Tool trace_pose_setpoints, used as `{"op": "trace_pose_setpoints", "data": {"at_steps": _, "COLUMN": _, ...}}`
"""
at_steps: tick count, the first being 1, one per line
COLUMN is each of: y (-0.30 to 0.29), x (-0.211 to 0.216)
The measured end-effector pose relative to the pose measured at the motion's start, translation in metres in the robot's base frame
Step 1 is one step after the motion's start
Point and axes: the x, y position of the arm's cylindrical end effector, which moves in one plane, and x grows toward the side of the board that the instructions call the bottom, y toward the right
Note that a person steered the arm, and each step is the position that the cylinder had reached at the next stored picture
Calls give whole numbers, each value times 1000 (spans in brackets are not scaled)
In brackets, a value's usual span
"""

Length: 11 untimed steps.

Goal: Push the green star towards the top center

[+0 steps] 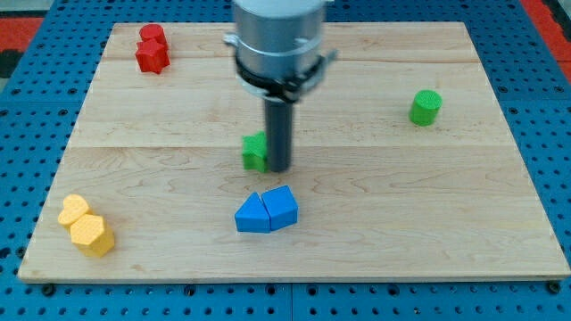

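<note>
- my tip (pixel 278 168), the lower end of the straight dark rod, sits on the pale wooden board (pixel 375 214) near its centre
- no fingers on this rig, just the rod, so nothing is held
- small green star block (pixel 254 152) is just left of my tip, looks to be touching, partly hidden so shape is hard to confirm
- two blue wedge-like blocks (pixel 267 211) side by side just below the tip
- green cylinder (pixel 426 108) well apart at the view's right
- two red blocks (pixel 153 48) top left, touching
- two yellow blocks (pixel 86 225) bottom left, one hexagonal
</note>
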Motion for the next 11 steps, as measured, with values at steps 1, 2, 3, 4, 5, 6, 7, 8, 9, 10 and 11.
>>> {"op": "trace_pose_setpoints", "data": {"at_steps": 1, "y": 2, "x": -32}}
{"op": "trace_pose_setpoints", "data": {"at_steps": 2, "y": 12, "x": 13}}
{"op": "trace_pose_setpoints", "data": {"at_steps": 3, "y": -25, "x": -7}}
{"op": "trace_pose_setpoints", "data": {"at_steps": 4, "y": -42, "x": -47}}
{"op": "trace_pose_setpoints", "data": {"at_steps": 5, "y": -33, "x": -33}}
{"op": "trace_pose_setpoints", "data": {"at_steps": 6, "y": -61, "x": -9}}
{"op": "trace_pose_setpoints", "data": {"at_steps": 7, "y": -88, "x": -73}}
{"op": "trace_pose_setpoints", "data": {"at_steps": 8, "y": -50, "x": -91}}
{"op": "trace_pose_setpoints", "data": {"at_steps": 9, "y": -27, "x": -116}}
{"op": "trace_pose_setpoints", "data": {"at_steps": 10, "y": 7, "x": -138}}
{"op": "trace_pose_setpoints", "data": {"at_steps": 11, "y": 48, "x": -139}}
